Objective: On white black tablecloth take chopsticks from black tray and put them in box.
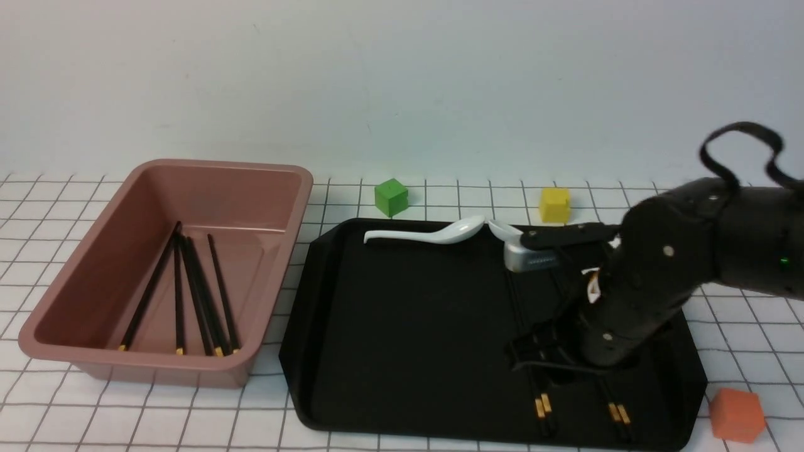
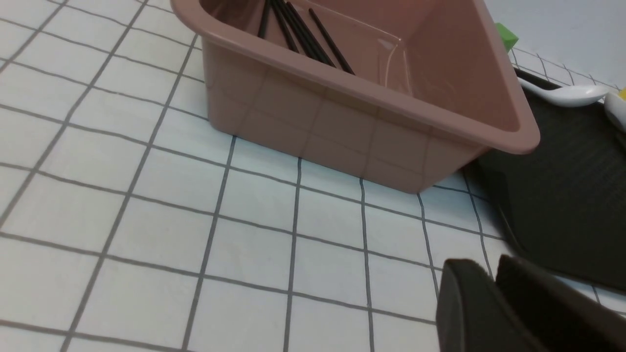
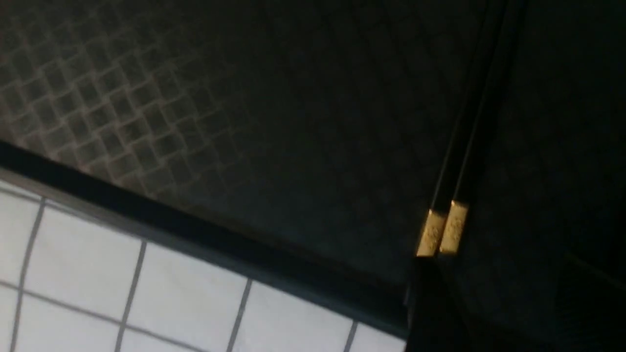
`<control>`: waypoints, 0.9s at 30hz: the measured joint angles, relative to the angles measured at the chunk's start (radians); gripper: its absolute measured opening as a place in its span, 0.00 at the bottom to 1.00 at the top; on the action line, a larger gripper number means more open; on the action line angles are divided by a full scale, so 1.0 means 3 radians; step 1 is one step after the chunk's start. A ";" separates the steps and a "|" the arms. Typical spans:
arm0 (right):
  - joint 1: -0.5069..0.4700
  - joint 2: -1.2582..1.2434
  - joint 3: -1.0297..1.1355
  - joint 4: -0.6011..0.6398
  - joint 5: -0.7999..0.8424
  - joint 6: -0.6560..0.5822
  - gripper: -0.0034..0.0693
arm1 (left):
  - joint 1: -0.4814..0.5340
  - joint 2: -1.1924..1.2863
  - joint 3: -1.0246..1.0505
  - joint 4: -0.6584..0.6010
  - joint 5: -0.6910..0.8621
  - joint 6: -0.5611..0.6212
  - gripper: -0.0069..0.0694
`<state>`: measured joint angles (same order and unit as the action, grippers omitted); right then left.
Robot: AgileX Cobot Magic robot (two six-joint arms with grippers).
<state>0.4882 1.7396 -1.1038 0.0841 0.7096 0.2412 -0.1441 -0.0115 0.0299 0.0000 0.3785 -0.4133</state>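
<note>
Found two pairs of chopsticks lying on tray toward its 4 o'clock corner, gold bands at the 6 o'clock end. Unable to see either pair's middle length under right arm. Thin ends hard to pick out against the black floor. Confirmed one pair in right wrist view, sticks side by side and touching, bands just inside the rim. Counted about five more chopsticks in box, lying lengthwise on its floor, bands at the 6 o'clock end; exact count uncertain owing to overlap. Placed box at 9 o'clock of tray, just beside it, both on cloth.

Noted right arm reaching in from 3 o'clock, elbow raised, wrist bent down, right gripper low over the pair nearer 9 o'clock. Jaws parted, not clamped on sticks, but hard to make out: black on black in front view, only a dark blur in wrist view. Saw left gripper in left wrist view only, cut off by the frame edge, fingers nearly together on nothing, above cloth near box and tray corner.

Logged two white spoons at tray's 12 o'clock rim, one partly hidden behind wrist camera. Logged green cube and yellow cube on cloth beyond that rim, orange cube off tray's 4 o'clock corner.
</note>
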 joint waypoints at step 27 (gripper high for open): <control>0.0541 0.0010 -0.1112 0.0861 0.0180 -0.0464 0.24 | 0.0000 0.0000 0.0000 0.0000 0.0000 0.0000 0.24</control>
<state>0.6505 1.7426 -1.4375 0.3425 0.7635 0.1021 -0.1441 -0.0115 0.0299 0.0000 0.3785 -0.4133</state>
